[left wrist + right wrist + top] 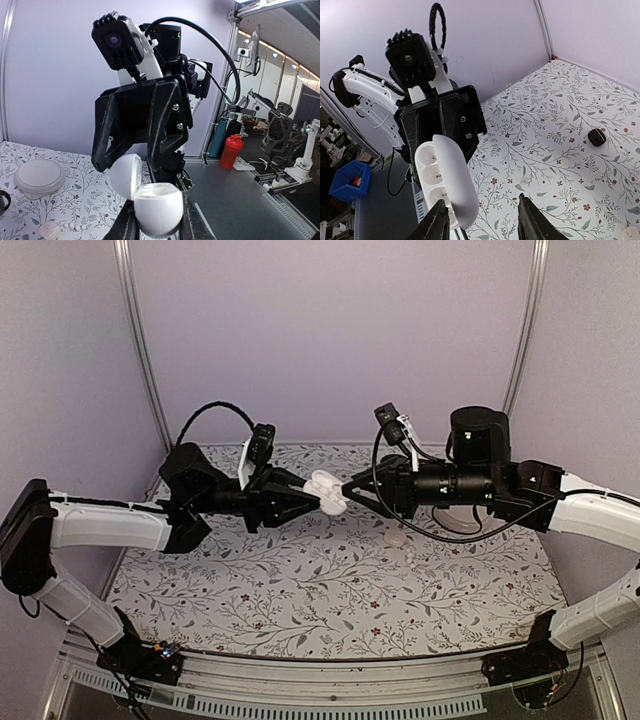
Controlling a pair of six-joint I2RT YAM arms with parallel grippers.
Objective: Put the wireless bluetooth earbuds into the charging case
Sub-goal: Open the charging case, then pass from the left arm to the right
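My left gripper [316, 496] is shut on the white charging case [326, 490], held above the table between the two arms. In the left wrist view the case [159, 209] sits between the fingers [196, 226] with its lid [125, 177] swung open. The right wrist view shows the case's wells [431, 175] empty behind the lid [454, 186]. My right gripper [348, 490] faces the case, open, its fingertips [530, 220] on either side of the lid's lower edge. Two small white earbuds [398, 536] lie on the mat under the right arm.
A round white lidded container [40, 176] stands on the floral mat [300, 590]. A small dark round object [596, 137] lies on the mat further left. Pale lavender walls close off the back and sides.
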